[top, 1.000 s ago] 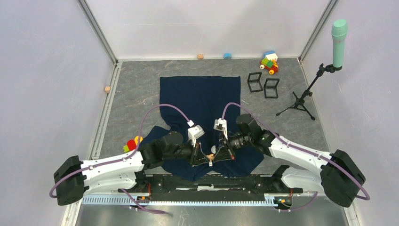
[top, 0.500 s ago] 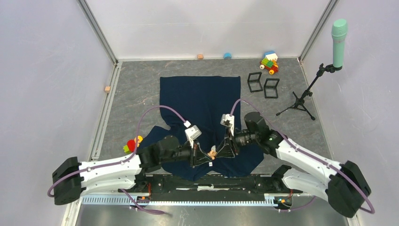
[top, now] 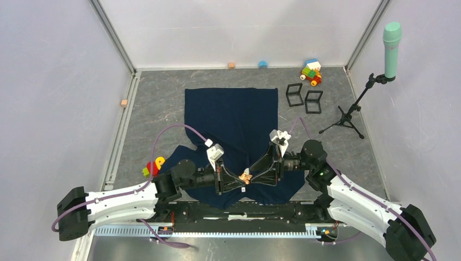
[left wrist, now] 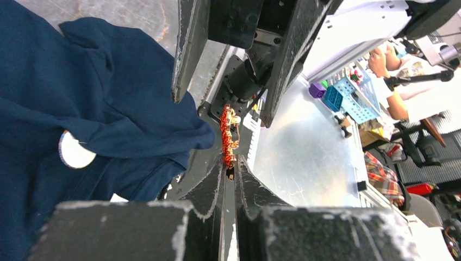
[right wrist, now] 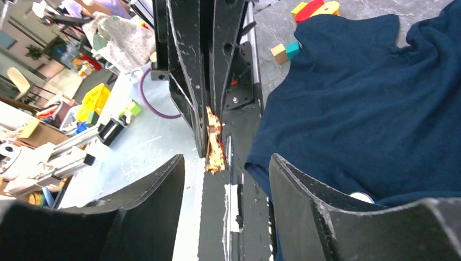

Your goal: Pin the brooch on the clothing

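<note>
Gripping the brooch (left wrist: 228,136), the left gripper (left wrist: 229,166) is clenched on it at lower centre, over the near part of the shirt (top: 231,114). Right gripper (right wrist: 225,163) faces it, fingers spread wide. Toy blocks (top: 154,165) lie at lower left, black frames (top: 304,98) at upper right.

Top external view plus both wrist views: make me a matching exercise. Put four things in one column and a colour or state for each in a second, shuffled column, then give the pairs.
Things
1. brooch
2. clothing
3. right gripper
4. microphone

Colours or states
A. teal, upright at the far right
B. jaws wide open
C. dark navy fabric
D. clamped in the left gripper

Pairs: 1-D, 2-C, 3-B, 4-A
</note>
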Tool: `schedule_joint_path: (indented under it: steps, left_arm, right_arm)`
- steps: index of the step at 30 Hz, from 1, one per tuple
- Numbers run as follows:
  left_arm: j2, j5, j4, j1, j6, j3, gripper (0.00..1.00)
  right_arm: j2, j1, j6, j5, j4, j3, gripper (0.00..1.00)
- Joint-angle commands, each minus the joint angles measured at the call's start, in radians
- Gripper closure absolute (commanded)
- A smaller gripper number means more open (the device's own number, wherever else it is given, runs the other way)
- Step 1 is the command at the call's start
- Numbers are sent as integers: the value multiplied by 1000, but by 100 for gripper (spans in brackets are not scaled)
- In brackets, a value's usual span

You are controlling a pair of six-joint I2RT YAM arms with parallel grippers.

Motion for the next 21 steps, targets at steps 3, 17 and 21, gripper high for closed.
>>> schedule_joint_path:
  steps: [3, 17, 21]
  left_arm:
    - [50, 107, 93, -5, -16, 29, 98]
    - [47, 120, 110, -4, -16, 34, 98]
    - [41, 126, 110, -5, -16, 39, 98]
  right_arm:
    - [36, 39, 181, 10, 270, -45, 45]
    - [69, 73, 235, -2, 394, -101, 63]
    - [85, 75, 227, 1, 392, -116, 68]
